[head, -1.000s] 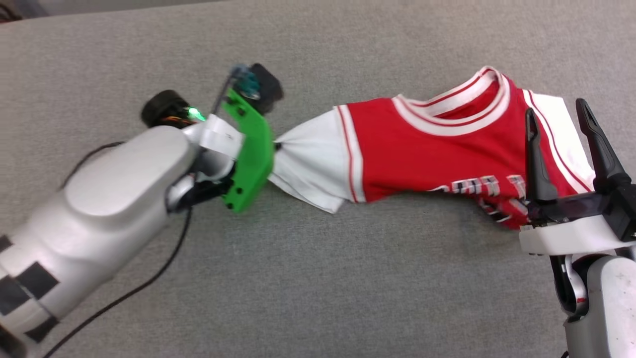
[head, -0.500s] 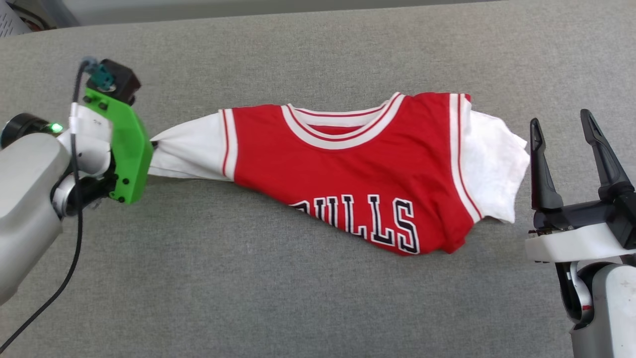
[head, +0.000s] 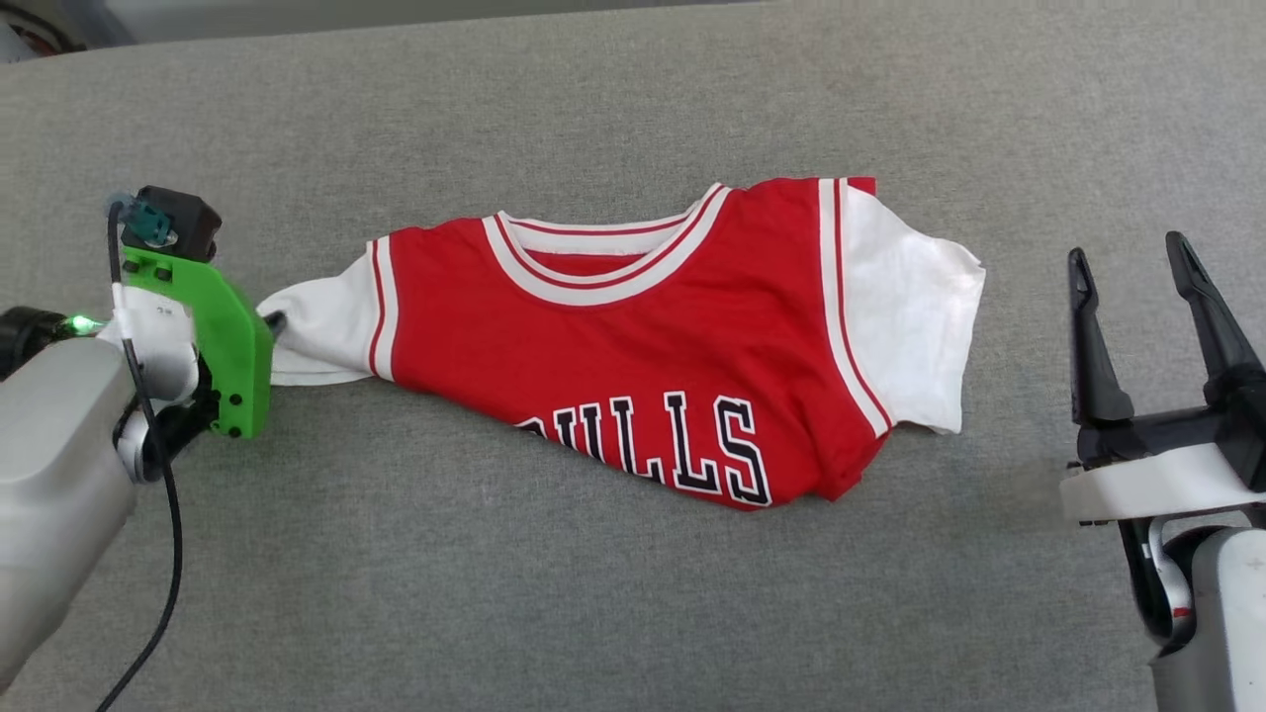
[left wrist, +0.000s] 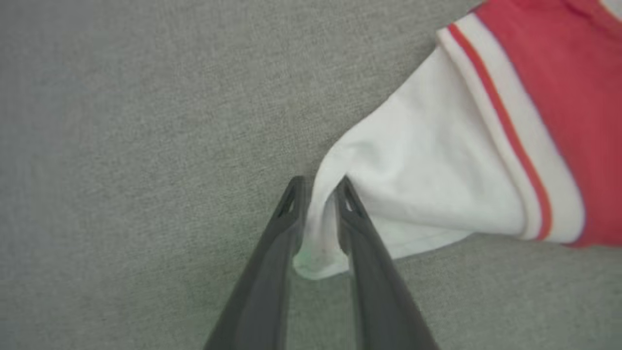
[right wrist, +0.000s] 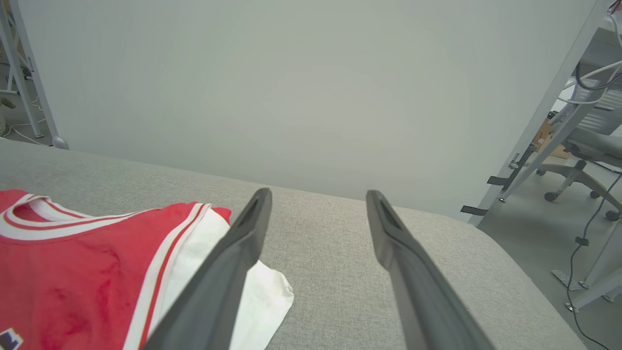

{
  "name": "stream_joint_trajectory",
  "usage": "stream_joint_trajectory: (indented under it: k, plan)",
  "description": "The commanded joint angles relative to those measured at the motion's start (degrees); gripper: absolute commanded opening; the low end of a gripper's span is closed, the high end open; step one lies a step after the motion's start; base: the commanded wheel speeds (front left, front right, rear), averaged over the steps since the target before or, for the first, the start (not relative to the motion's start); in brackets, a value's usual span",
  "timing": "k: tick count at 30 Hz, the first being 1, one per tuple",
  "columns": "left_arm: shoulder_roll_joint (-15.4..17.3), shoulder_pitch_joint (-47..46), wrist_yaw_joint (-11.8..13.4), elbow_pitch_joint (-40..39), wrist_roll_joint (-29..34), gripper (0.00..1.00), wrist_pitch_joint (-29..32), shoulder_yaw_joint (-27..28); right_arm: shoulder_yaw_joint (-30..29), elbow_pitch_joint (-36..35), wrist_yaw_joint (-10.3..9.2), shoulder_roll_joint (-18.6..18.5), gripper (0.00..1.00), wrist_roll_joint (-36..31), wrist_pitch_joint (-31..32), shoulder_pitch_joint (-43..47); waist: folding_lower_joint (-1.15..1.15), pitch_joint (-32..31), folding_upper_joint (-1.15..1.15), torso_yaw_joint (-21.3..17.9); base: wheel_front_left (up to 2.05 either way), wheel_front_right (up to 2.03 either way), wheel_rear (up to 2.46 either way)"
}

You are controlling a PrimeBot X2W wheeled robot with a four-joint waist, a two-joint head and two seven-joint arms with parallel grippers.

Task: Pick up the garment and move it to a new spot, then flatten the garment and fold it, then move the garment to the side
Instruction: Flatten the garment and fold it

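the garment [head: 633, 346] lies crosswise on the grey cloth surface [head: 633, 613], chest side up, between the two sets of jaws; it is not flat: the lower body looks tucked or rolled under along the edge nearest the robot. one white sleeve [left wrist: 427, 184] runs straight into the left gripper [left wrist: 319, 183]; its hem sits bunched in the gap between the two fingertips; the jaws stand narrowly parted around that cloth; whether they press it or merely flank it cannot be told. the other sleeve [head: 910, 316] lies loose, apart from the right gripper [head: 1128, 249], off the outer face of its inner finger; those jaws are spread wide and hold nothing.

handling, as a judgement from beside the rig: thin knit, light, limp, no stiffness of its own; it should drape and stretch from any single pinch point, and drag on the rough surface rather than slide; not fragile. suitable holds: sleeve hems, shoulder seams, the striped collar [head: 593, 267], or the bottom hem when reachable; two well-separated points, one per gripper, would pull it flat; one point alone would only rope it.

not determinable: the first letter of the lettering [head: 682, 445] and anything printed below it are folded under; the bottom hem is hidden; in the head view the green bracket [head: 223, 336] covers most of the left fingers; the left wrist view is soft in focus; how many cloth layers sit between the left jaws is unclear.
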Motion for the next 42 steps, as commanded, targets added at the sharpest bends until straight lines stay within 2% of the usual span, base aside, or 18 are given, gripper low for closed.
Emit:
stream_joint_trajectory:
  k: [1,4,7,9,11,14,17,21,23,27,30,33,39,40,42]
  plan:
    - [-0.66,0.91,0.58,-0.03,1.58,1.00,-3.48,0.62,-0.79,-0.04,-0.04,-0.38,1.00,0.39,-0.13,-0.25,0.00,-2.05,0.00,1.18,0.00,0.00,0.00]
    - [-1.46,1.68,2.08,-1.10,3.64,1.00,-12.08,1.77,-2.44,-0.48,-0.04,-1.29,1.00,0.88,-0.13,-0.34,0.00,-3.97,0.00,2.18,0.00,0.00,0.00]
    - [-2.03,3.27,4.69,-3.93,5.69,1.00,-21.27,3.12,-4.02,-1.07,-0.04,-2.85,1.00,1.37,-0.13,-0.84,0.00,-5.65,0.00,3.36,0.00,0.00,0.00]
    - [-2.36,4.88,7.15,-6.32,6.26,1.00,-26.92,4.51,-4.77,-1.13,-0.04,-4.19,1.00,1.96,-0.13,-1.52,0.00,-6.45,0.00,4.09,0.00,0.00,0.00]
    - [-2.40,6.98,10.63,-9.46,7.18,1.00,-30.38,6.40,-4.89,-0.85,-0.04,-6.05,1.00,2.52,-0.13,-2.56,0.00,-7.14,0.00,4.77,0.00,0.00,0.00]
    - [-2.24,10.33,15.91,-15.01,9.63,1.00,-31.58,10.65,-4.28,0.21,-0.04,-8.23,1.00,3.29,0.02,-4.12,0.00,-7.84,0.00,5.46,0.00,0.00,0.00]
    - [-2.99,16.16,21.04,-23.53,14.76,1.00,-31.66,18.03,-2.87,1.40,-0.04,-11.40,1.00,5.14,2.01,-6.59,0.00,-7.96,0.00,6.46,0.00,0.00,0.00]
    - [-5.35,24.44,25.45,-31.51,21.97,1.00,-31.67,26.02,1.11,2.56,-0.04,-16.86,1.00,8.56,8.57,-9.78,0.00,-7.46,0.00,7.45,0.00,0.00,0.00]
    - [-7.18,27.70,26.87,-34.25,25.70,1.00,-31.68,29.97,3.17,3.13,-0.04,-19.60,1.00,9.66,12.30,-11.42,0.00,-6.97,0.00,8.09,0.00,0.00,0.00]
    - [-11.01,33.60,27.80,-37.84,31.86,1.00,-31.68,36.17,9.62,4.67,-0.04,-24.28,1.00,14.97,22.50,-14.10,0.00,-5.74,0.00,9.00,0.00,0.00,0.00]
    - [-13.90,37.38,27.17,-39.36,35.02,1.00,-31.68,39.30,14.04,5.24,-0.04,-27.50,1.00,19.83,29.31,-16.32,0.00,-4.51,0.00,9.58,0.00,0.00,0.00]
    - [-17.04,40.22,25.57,-39.19,37.53,1.00,-31.69,41.66,19.05,6.82,-0.04,-30.74,1.00,25.69,38.03,-18.36,0.00,-3.17,0.00,10.15,0.00,0.00,0.00]
    - [-22.91,42.57,21.99,-38.99,41.88,1.00,-31.69,46.13,25.51,11.52,-0.04,-35.14,1.00,36.05,52.77,-21.66,0.00,-0.04,0.00,11.62,0.00,0.00,0.00]
    - [-25.60,43.16,20.15,-39.29,43.99,1.00,-31.69,48.23,27.72,13.91,-0.04,-35.71,1.00,38.39,56.00,-23.24,0.00,1.64,0.00,12.42,0.00,0.00,0.00]
    - [-27.15,43.09,18.89,-39.16,45.17,1.00,-31.69,49.47,29.09,15.39,-0.04,-35.97,1.00,38.00,55.91,-24.34,0.00,2.72,0.00,12.92,0.00,0.00,0.00]
